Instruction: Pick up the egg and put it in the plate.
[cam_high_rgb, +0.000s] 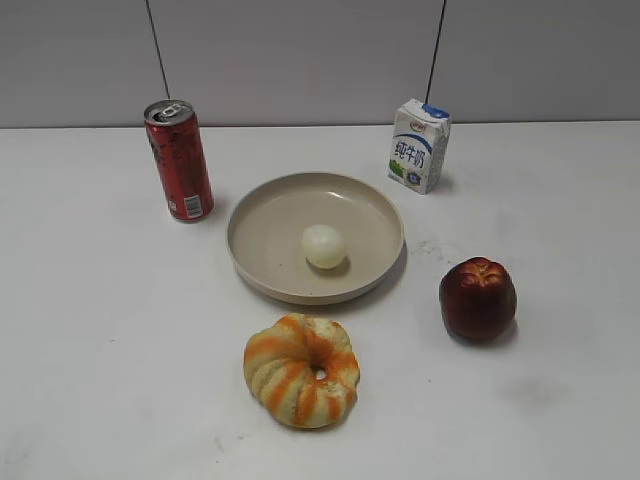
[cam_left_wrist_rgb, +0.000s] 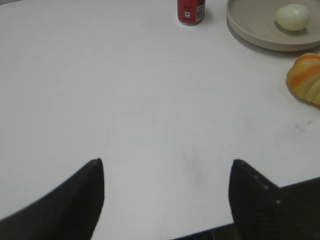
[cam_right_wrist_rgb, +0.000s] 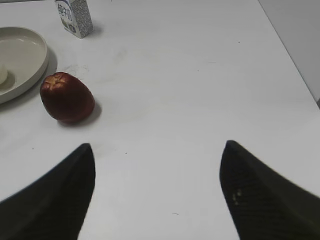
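Note:
The pale egg (cam_high_rgb: 324, 246) lies inside the round beige plate (cam_high_rgb: 270, 215) at the middle of the table. The left wrist view shows the egg (cam_left_wrist_rgb: 293, 17) in the plate (cam_left_wrist_rgb: 250, 25) at the top right, and the right wrist view shows the plate's rim (cam_right_wrist_rgb: 35, 60) and a sliver of the egg (cam_right_wrist_rgb: 2, 75) at the left edge. My left gripper (cam_left_wrist_rgb: 166, 162) is open and empty over bare table, far from the plate. My right gripper (cam_right_wrist_rgb: 157, 146) is open and empty, to the right of the apple. Neither gripper shows in the exterior view.
A red can (cam_high_rgb: 179, 160) stands left of the plate and a milk carton (cam_high_rgb: 419, 145) behind it on the right. A dark red apple (cam_high_rgb: 478, 298) lies right of the plate. An orange-striped ring-shaped bread (cam_high_rgb: 301, 370) lies in front. The table's right edge (cam_right_wrist_rgb: 295, 65) shows in the right wrist view.

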